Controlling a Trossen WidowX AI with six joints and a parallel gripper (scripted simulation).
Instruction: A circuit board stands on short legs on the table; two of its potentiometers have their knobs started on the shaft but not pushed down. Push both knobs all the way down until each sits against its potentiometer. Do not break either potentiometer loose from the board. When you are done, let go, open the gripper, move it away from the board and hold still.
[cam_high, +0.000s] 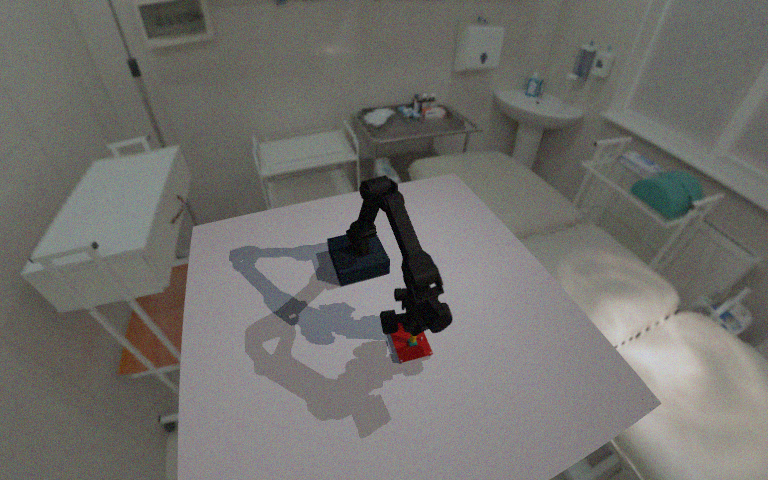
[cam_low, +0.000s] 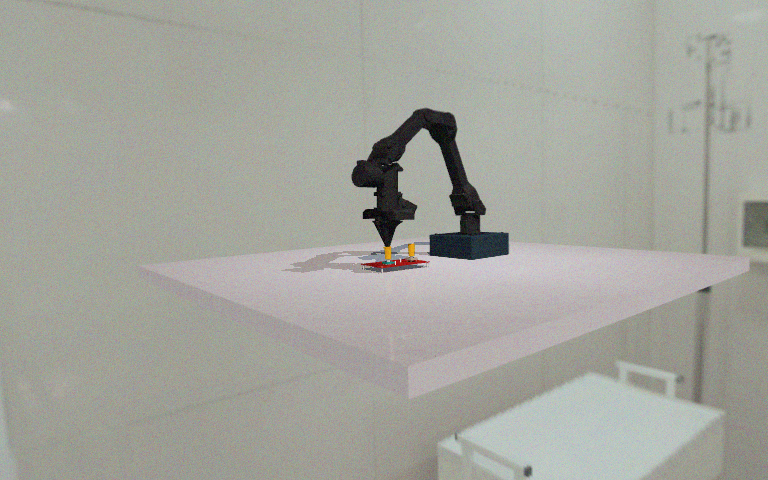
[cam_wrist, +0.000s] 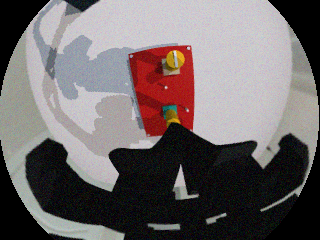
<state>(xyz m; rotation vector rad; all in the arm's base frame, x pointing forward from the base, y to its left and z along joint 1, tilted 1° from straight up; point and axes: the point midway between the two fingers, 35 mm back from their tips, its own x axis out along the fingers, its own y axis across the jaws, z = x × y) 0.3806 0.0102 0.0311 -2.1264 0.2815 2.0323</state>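
Note:
The red circuit board (cam_high: 416, 353) (cam_low: 399, 264) (cam_wrist: 150, 85) stands on short legs on the table. One yellow knob (cam_low: 387, 253) (cam_wrist: 171, 119) stands over the teal potentiometer (cam_wrist: 169, 108) (cam_low: 389, 262). The other yellow knob (cam_low: 411, 249) (cam_wrist: 175, 59) stands upright over the pale grey potentiometer (cam_wrist: 171, 70), nothing above it. My gripper (cam_low: 387, 245) (cam_wrist: 173, 125) is shut and holds nothing. Its closed tips point down at the top of the knob over the teal potentiometer and look to touch it. The tips partly cover that knob in the wrist view.
The arm's dark blue base block (cam_high: 362, 262) (cam_low: 468, 245) stands on the pale table (cam_high: 509, 367) (cam_low: 481, 294) behind the board. Shadows of the arm lie on the table beside the board. A small white light pin (cam_wrist: 166, 87) shows on the board between the knobs.

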